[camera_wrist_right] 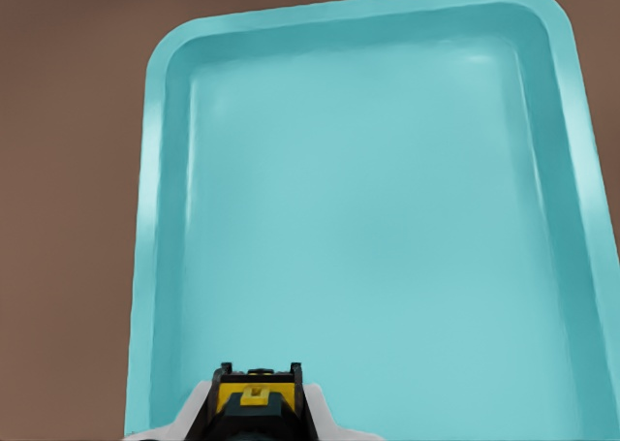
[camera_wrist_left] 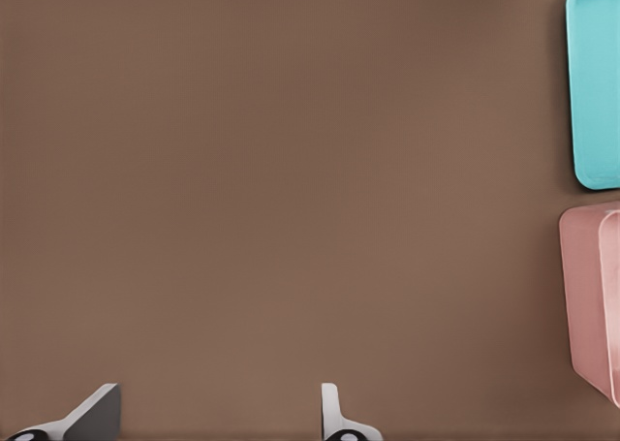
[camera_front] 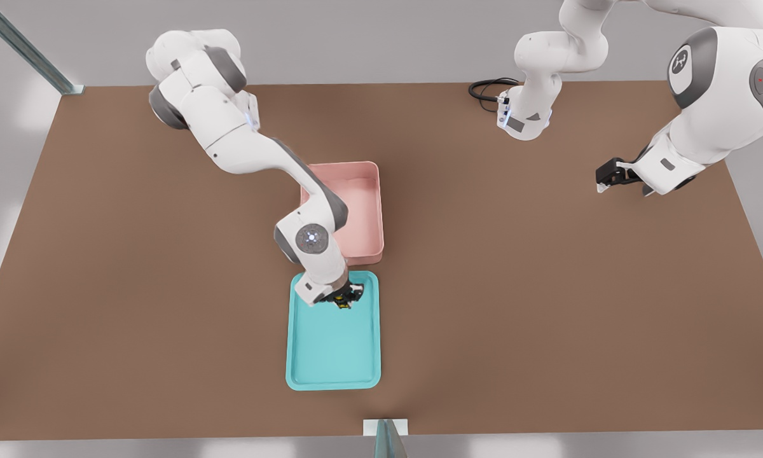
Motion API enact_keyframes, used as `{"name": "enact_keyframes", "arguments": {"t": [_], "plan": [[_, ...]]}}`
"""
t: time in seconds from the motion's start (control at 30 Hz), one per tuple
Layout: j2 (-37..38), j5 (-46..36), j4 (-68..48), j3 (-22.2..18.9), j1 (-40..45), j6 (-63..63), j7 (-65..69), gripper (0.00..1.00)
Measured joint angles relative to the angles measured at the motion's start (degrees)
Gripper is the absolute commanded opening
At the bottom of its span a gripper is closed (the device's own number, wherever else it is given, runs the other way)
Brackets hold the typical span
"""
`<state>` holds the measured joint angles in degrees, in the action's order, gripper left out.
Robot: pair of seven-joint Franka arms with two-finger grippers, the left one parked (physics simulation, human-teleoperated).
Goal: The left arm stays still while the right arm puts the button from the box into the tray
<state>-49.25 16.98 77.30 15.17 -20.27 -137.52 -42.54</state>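
Note:
The teal tray (camera_front: pixel 334 356) lies on the brown table, just nearer the camera than the pink box (camera_front: pixel 356 210) in the front view. My gripper (camera_front: pixel 343 299) hangs over the tray's far end, next to the box, shut on the button (camera_front: pixel 340 298). In the right wrist view the button (camera_wrist_right: pixel 256 396) shows as a yellow cap on a black body held between the fingers, above the tray floor (camera_wrist_right: pixel 387 218). The box interior that shows holds nothing; my arm covers its near left corner.
The parked arm (camera_front: pixel 674 146) hangs over the table's far right in the front view. A black cable (camera_front: pixel 489 89) coils at the far edge. A metal post (camera_front: pixel 386 439) stands at the near edge. Open brown tabletop surrounds tray and box.

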Motion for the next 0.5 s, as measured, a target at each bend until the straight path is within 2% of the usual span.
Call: {"name": "enact_keyframes", "arguments": {"t": [0.07, 0.1, 0.13, 0.3, 0.33, 0.47, 0.5], "plan": [[-2.48, 0.23, -1.11, -1.03, -0.05, -0.95, 0.92, 0.27], [-3.18, 0.77, -1.12, -1.21, -0.07, -1.38, 1.32, 0.41], [-3.48, 1.44, -1.14, -1.29, -0.09, -1.66, 1.5, 1.0], [-3.67, 3.13, -1.08, -1.37, -0.12, -2.51, 2.15, 1.0], [-1.89, 3.21, 0.45, -1.37, 0.17, -2.59, 2.26, 1.0], [18.43, -5.24, 10.07, -0.82, 4.98, 3.4, 4.7, 1.0], [24.54, -7.08, 10.71, -3.3, 6.48, 7.43, 6.0, 1.0]]}}
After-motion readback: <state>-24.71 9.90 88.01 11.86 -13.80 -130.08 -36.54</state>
